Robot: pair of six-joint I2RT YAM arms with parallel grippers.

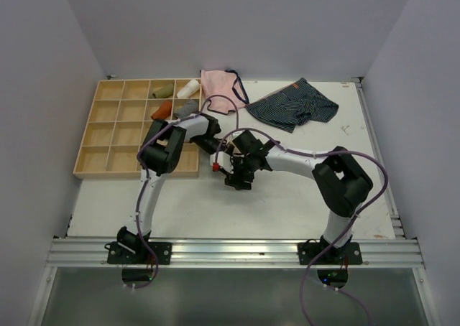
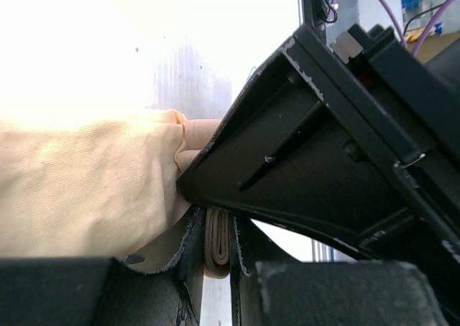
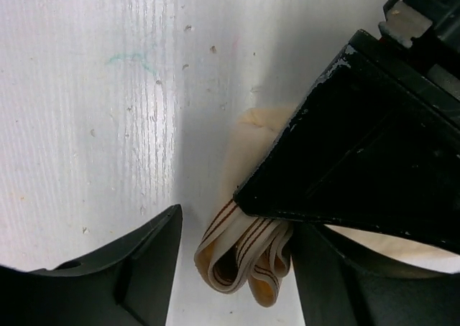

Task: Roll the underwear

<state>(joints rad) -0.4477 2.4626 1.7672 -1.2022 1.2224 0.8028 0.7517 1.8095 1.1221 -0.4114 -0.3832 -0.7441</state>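
Note:
The pale peach underwear [image 2: 86,189] lies bunched on the white table in the left wrist view. My left gripper [image 2: 218,248] is shut on its folded striped waistband. In the right wrist view the waistband folds [image 3: 244,258] sit between the open fingers of my right gripper [image 3: 237,229], close to the right finger [image 3: 338,276] and clear of the left one. In the top view both grippers meet at the table's middle, left [image 1: 218,152] and right [image 1: 231,174], and they hide the underwear there.
A wooden compartment tray [image 1: 115,136] stands at the back left with several rolled cloths [image 1: 162,91] in its far cells. A pink pair with dark trim [image 1: 219,89] and a navy striped pair [image 1: 295,105] lie at the back.

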